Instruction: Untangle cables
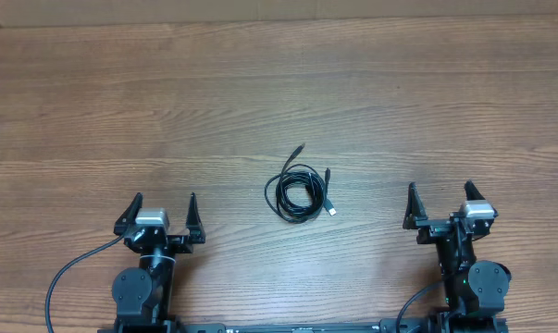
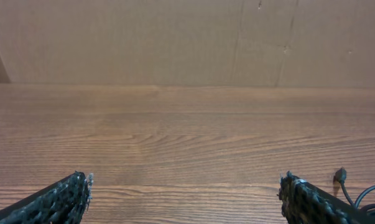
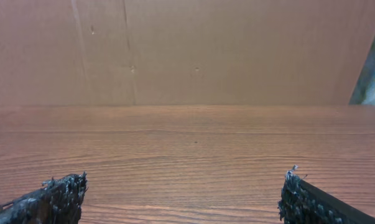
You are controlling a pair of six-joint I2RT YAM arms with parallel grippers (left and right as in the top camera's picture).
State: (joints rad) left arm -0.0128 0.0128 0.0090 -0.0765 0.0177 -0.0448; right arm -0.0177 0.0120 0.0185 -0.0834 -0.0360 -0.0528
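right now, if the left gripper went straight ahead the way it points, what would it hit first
Its path looks free: the left gripper faces bare table, with the cables off to its right. The brown board behind the table would likely come first.

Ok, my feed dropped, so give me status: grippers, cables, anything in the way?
Left gripper open, empty. Right gripper open, empty. Cables coiled, lying between them, untouched. Nothing seen in the way.

Left hand [image 2: 185, 184] spread wide over table [image 2: 175, 124]; cables [image 2: 341, 177] at right edge.
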